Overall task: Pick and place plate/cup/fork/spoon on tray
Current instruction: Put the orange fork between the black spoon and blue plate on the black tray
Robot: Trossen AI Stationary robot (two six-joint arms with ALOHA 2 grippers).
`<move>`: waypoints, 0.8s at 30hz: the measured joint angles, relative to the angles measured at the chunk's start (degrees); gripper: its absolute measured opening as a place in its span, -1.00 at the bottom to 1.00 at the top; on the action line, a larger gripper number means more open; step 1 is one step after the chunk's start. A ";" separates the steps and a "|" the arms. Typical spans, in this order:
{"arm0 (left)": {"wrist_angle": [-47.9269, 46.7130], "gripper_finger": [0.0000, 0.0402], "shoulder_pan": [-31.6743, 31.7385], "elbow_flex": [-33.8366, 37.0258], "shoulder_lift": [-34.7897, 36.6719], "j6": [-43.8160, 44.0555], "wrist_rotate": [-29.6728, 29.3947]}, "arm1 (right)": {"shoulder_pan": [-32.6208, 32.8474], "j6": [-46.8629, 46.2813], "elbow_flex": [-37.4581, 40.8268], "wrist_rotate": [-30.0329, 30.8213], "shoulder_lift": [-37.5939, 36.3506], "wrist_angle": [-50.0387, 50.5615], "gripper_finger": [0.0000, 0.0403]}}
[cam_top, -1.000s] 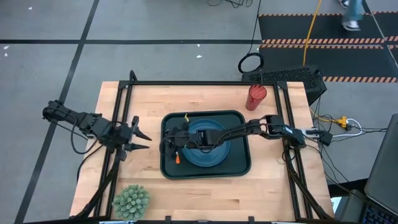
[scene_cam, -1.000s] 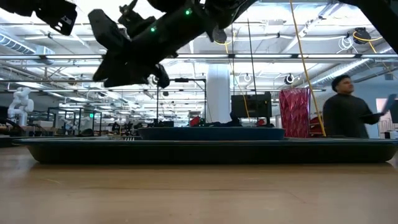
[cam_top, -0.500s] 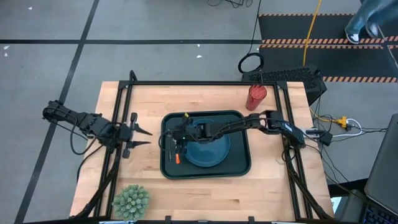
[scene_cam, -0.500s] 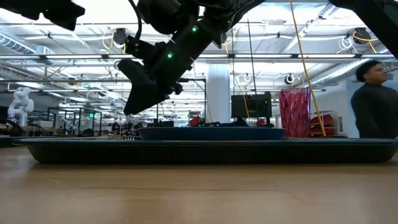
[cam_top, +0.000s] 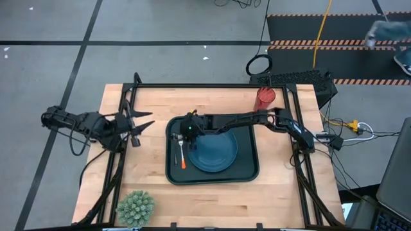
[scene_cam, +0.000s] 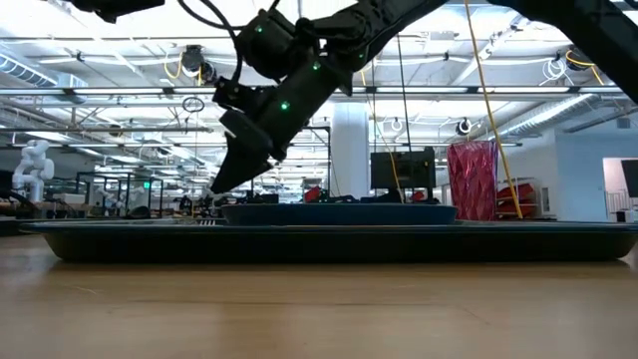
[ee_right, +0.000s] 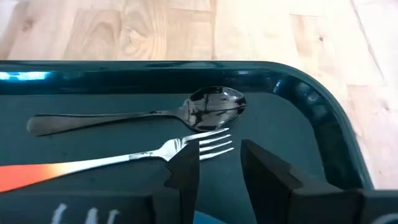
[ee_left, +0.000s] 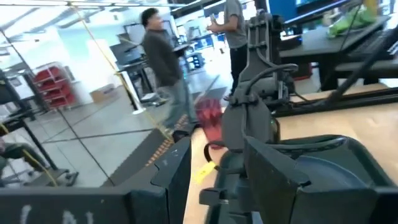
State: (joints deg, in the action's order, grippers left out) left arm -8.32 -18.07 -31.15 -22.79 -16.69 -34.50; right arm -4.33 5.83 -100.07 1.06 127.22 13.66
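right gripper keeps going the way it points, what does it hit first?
Probably the fork: its tines lie just ahead of the right gripper, between the open fingers. The spoon lies just beyond; depth is unclear.

Large dark green-black rectangular plastic tray (cam_top: 249, 168) sat mid-table. Round blue plate (cam_top: 215, 153) lay in it, right of centre. Orange-handled fork (ee_right: 118, 160) and slim dark metal spoon (ee_right: 149, 116) lay side by side in the tray, left of the plate. Red ribbed plastic cup (cam_top: 264, 99) stood on the table behind the tray's right corner. Spiky green plant (cam_top: 135, 206) sat at the front-left.
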 joint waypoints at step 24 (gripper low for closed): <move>4.19 -0.24 5.28 -0.12 -0.02 -4.76 -0.11 | -5.39 -3.31 11.06 -8.72 -0.04 -20.32 -0.45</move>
State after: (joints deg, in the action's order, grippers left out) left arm -4.12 -12.79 -31.27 -22.81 -21.45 -34.61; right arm -9.72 2.52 -89.01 -7.66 127.17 -6.66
